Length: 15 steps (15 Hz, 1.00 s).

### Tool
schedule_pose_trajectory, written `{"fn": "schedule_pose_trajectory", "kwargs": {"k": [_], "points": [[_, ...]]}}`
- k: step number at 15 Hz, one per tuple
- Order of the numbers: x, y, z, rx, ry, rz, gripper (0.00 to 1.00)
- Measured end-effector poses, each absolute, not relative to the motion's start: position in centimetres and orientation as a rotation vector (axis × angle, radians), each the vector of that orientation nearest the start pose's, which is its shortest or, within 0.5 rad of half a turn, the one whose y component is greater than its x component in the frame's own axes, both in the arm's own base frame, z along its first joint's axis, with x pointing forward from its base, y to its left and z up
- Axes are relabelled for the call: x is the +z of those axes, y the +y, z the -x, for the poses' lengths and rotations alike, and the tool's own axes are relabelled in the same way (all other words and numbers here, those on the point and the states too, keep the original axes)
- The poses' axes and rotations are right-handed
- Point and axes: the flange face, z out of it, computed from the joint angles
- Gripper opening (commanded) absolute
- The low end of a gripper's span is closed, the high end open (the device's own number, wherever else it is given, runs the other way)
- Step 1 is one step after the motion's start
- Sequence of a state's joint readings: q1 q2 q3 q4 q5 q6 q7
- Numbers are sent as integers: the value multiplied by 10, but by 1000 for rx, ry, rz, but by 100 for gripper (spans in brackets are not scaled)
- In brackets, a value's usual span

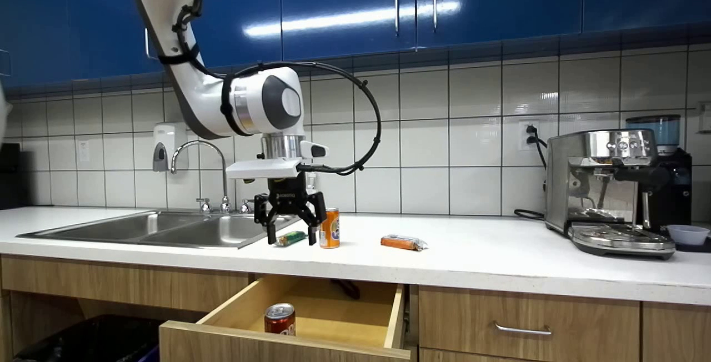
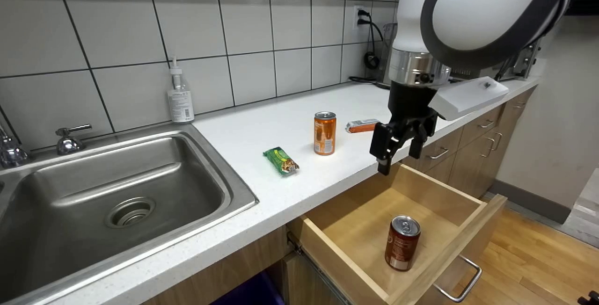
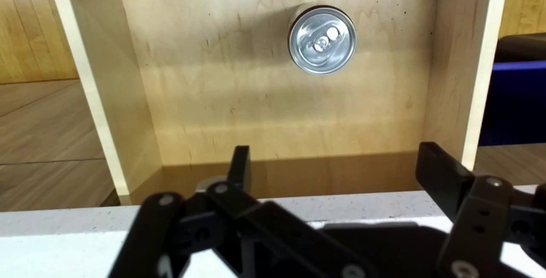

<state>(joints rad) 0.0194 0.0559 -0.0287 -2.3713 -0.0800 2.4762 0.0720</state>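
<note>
Kitchen drawer (image 3: 239, 107), red can (image 2: 402, 246) upright near its front, below the pincer (image 1: 291, 237)

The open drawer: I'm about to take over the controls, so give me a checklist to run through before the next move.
1. Drawer pulled out: ok, its inside is exposed.
2. Gripper open, nothing between its fingers: ok.
3. Dark red can upright in the drawer: ok.
4. Gripper apart from that can: ok.
5. Enough room between gripper and counter: ok.
6. Counter free of loose things: not ok; orange can, green packet and orange packet are there.
</note>
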Motion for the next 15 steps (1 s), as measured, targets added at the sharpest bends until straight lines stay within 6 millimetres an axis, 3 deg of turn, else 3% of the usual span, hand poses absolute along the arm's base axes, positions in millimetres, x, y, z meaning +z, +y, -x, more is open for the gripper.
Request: {"fn": "schedule_pose_trajectory", "kwargs": {"k": [11,15], "points": [[322,-54,-562,-129,23,3207,100],[320,-59,-573,-128,35,3210,100]]}}
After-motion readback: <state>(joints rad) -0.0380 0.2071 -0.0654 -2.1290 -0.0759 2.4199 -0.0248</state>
